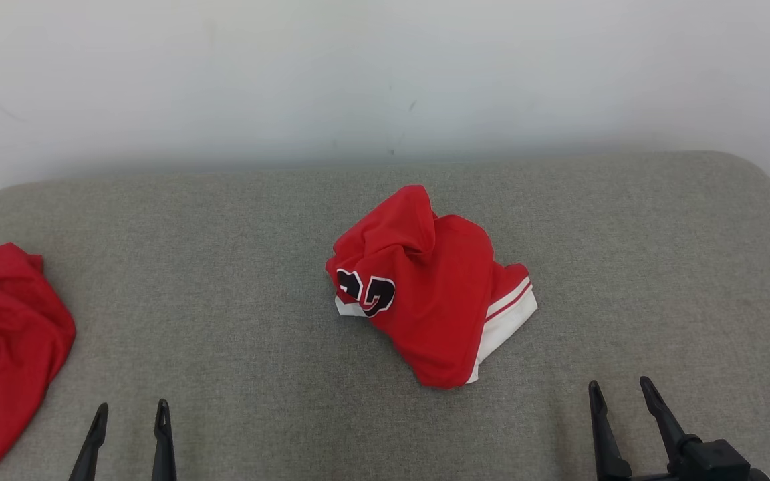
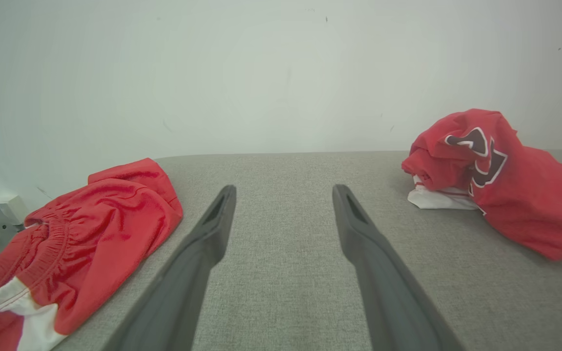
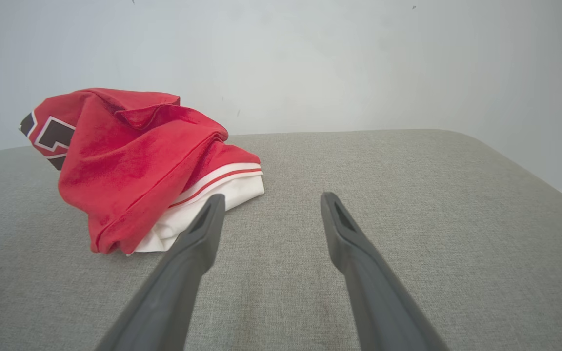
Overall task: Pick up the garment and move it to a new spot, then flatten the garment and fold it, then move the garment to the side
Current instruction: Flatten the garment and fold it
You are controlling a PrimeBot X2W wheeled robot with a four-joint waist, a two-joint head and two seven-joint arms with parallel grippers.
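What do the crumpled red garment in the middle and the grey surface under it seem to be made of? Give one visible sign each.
Red garment: probably a thin synthetic jersey knit with a slight sheen; it falls in soft, glossy folds. Grey surface: seemingly matte woven upholstery cloth; a fine flecked weave shows.

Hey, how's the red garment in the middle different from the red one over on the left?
The middle garment is bunched into a raised heap; the left garment lies lower and flatter. The middle garment shows black numerals; the left garment shows a gathered waistband instead. Both are red with white trim.
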